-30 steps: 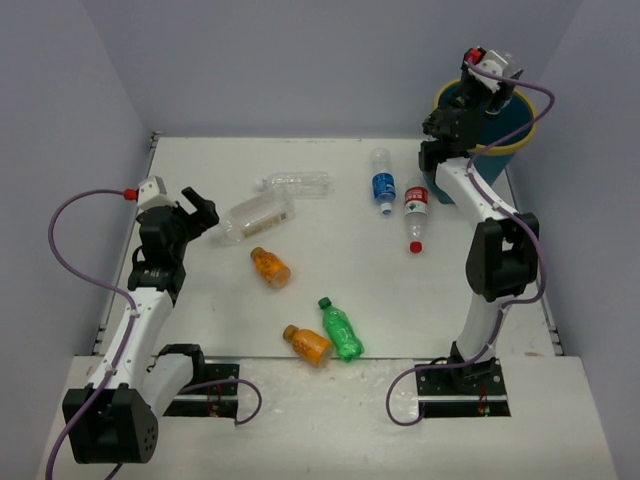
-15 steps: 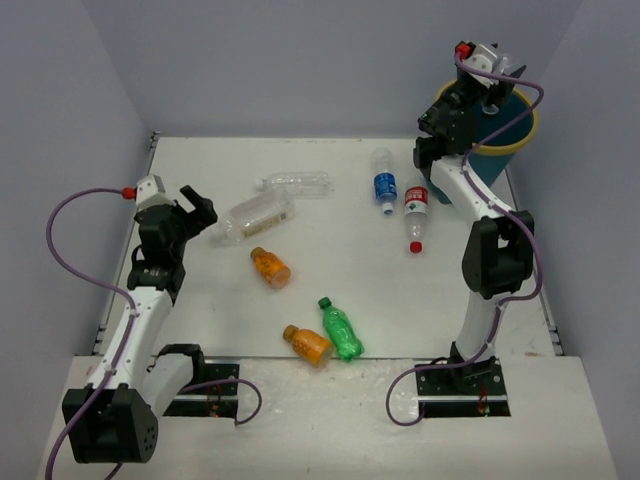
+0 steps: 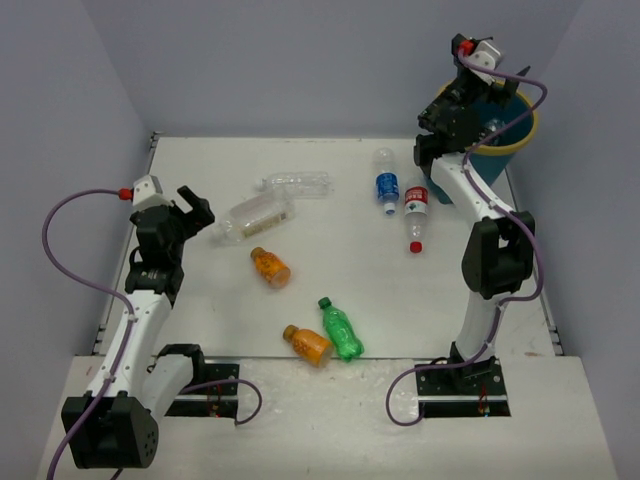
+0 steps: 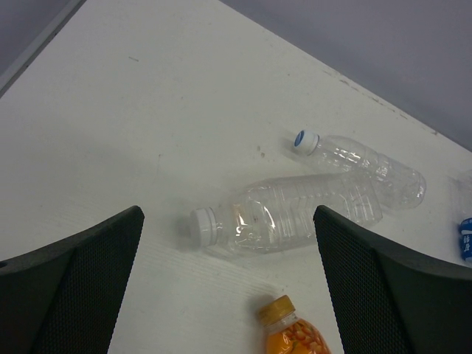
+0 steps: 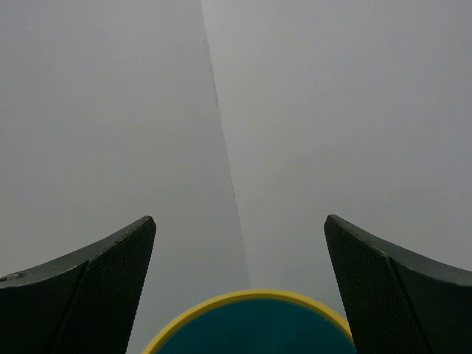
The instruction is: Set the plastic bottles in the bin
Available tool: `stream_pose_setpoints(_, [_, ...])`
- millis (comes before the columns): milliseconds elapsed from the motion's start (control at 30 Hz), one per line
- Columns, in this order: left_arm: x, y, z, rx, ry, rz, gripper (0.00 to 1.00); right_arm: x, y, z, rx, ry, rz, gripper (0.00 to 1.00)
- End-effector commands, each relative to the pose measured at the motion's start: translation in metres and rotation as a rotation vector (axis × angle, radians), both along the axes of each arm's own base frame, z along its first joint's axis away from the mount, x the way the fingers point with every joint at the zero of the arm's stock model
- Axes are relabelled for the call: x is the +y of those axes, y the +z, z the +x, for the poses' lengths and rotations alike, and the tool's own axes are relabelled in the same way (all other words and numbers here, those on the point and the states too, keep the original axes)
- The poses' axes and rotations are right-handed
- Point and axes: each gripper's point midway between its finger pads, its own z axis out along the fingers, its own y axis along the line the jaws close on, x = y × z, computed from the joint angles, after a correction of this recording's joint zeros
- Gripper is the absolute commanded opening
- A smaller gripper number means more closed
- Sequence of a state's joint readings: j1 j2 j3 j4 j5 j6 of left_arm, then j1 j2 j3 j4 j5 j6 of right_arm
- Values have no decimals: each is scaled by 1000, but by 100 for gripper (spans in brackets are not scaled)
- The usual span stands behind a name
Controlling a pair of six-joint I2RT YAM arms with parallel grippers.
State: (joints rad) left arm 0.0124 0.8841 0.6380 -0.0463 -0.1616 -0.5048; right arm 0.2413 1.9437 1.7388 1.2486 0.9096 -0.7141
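Top external view shows the bin (image 3: 523, 128) with the right claw (image 5: 240, 220) raised over it, fingers apart and empty. Lying on the bench (image 3: 380, 285) outside the bin are a red-labelled bottle (image 3: 415, 210) and a blue-labelled bottle (image 3: 383, 185) just left of it. Farther left are a slim clear bottle (image 3: 297, 182) and a wide clear bottle (image 3: 258, 212), with an orange bottle (image 3: 270, 267), a second orange bottle (image 3: 308, 344) and a green bottle (image 3: 340, 330) well nearer. Left claw (image 3: 198, 212), far left of the bin, is spread apart and empty, just beside the wide clear bottle.
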Motion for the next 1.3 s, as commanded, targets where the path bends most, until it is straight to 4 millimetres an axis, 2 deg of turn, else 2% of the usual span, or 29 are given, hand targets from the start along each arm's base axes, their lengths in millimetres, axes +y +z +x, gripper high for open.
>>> stream_pose_setpoints(0, [1, 23, 3, -42, -2, 22, 100, 4, 20, -6, 7, 65, 67, 99])
stream_pose_setpoints(67, [0, 23, 3, -42, -9, 21, 100, 14, 12, 2, 90, 131, 58, 99])
stream_pose_setpoints(200, [-6, 25, 3, -42, -40, 10, 100, 56, -12, 23, 277, 424, 75, 99])
stream_pose_setpoints(267, [-8, 27, 1, -42, -49, 0, 100, 78, -27, 22, 374, 577, 109, 99])
stream_pose_setpoints(333, [-8, 29, -1, -41, -40, -18, 100, 99, -52, 15, 500, 702, 145, 99])
stream_pose_setpoints(433, [-14, 33, -4, -42, -66, -35, 100, 136, -73, -20, 636, 949, 221, 99])
stream_pose_setpoints(533, [-21, 30, -9, -25, -93, -73, 100, 169, -116, -56, 777, 1141, 285, 99])
stream_pose_setpoints(600, [-26, 25, -13, -2, -104, -98, 100, 178, -143, -81, 836, 1189, 348, 99])
stream_pose_setpoints(667, [-40, 21, -17, 17, -156, -113, 100, 187, -164, -99, 870, 1221, 380, 99])
stream_pose_setpoints(700, [-50, 18, -20, 34, -200, -125, 100, 193, -185, -115, 901, 1230, 415, 99])
stream_pose_setpoints(800, [-68, 11, -31, 59, -252, -135, 100, 207, -225, -145, 983, 1241, 452, 99])
stream_pose_setpoints(867, [-85, 1, -41, 88, -298, -138, 100, 226, -260, -172, 1071, 1280, 463, 99])
stream_pose_setpoints(1000, [-98, -18, -54, 139, -320, -139, 100, 262, -295, -220, 1162, 1384, 461, 99])
stream_pose_setpoints(1033, [-102, -25, -60, 160, -329, -156, 100, 281, -304, -244, 1205, 1457, 446, 99])
stream_pose_setpoints(1067, [-104, -28, -62, 164, -331, -169, 100, 281, -313, -248, 1228, 1453, 463, 99])
stream_pose_setpoints(1100, [-110, -38, -69, 180, -347, -198, 100, 289, -326, -268, 1278, 1481, 464, 99])
stream_pose_setpoints(1133, [-111, -38, -70, 181, -355, -203, 100, 295, -326, -276, 1290, 1504, 449, 99])
stream_pose_setpoints(1200, [-113, -66, -83, 232, -362, -220, 100, 308, -358, -316, 1407, 1539, 451, 99])
stream_pose_setpoints(1267, [-116, -75, -90, 252, -377, -238, 100, 315, -375, -337, 1463, 1547, 448, 99])
